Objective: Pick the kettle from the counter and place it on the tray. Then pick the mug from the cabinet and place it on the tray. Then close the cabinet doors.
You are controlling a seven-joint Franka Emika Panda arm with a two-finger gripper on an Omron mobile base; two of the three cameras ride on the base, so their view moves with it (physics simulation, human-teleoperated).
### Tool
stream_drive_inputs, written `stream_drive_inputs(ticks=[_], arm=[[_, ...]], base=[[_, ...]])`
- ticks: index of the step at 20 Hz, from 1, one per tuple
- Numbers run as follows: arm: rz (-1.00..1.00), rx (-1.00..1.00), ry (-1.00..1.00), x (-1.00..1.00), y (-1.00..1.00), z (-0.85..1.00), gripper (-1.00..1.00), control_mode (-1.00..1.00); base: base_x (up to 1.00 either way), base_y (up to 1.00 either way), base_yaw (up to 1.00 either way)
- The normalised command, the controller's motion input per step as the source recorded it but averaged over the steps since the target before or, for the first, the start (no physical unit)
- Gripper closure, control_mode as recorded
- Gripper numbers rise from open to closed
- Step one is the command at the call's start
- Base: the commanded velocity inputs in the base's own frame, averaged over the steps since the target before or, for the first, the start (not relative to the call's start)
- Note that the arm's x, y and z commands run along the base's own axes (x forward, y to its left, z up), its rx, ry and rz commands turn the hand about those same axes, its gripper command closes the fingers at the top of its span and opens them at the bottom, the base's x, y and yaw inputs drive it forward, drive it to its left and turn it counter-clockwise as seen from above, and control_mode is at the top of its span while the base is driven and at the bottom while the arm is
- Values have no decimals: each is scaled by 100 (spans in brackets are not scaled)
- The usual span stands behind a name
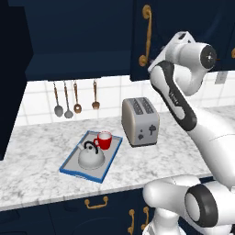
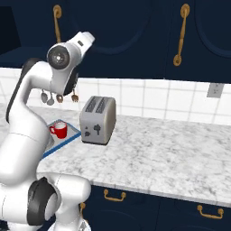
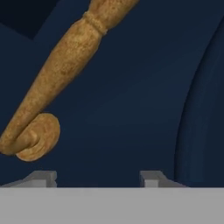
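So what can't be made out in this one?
- Kettle spout: too small in the left base view; in the right base view the arm hides the kettle.
- Tray: mostly behind the arm in the right base view.
- Gripper contact with the cabinet door: fingertips' distance from the door is hard to judge in the hand view.
- Brass handle: top cut by the frame edge.

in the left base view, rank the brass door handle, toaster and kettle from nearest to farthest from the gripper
1. brass door handle: on the navy cabinet door, right beside the raised gripper.
2. toaster: on the counter, below the hand.
3. kettle: on the tray, lower and further left.
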Motion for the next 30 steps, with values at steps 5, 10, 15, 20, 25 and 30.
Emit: stream_drive_inputs(ticks=[5,10,15,20,25,30], arm=[[-14,0,6,72,-1,-24,-100,-100],[-12,0,3,61,-1,-34,-100,-100],[-11,0,1,56,-7,-46,-100,-100],[-1,3,-11,-78,-20,-13,-100,-100],[0,2,-5,-100,-7,0,-100,-100],[-3,-16,1,-83,60,-22,-100,-100]], base=[[0,0,0],[0,0,0],[0,0,0],[0,0,0],[0,0,0],[0,0,0]])
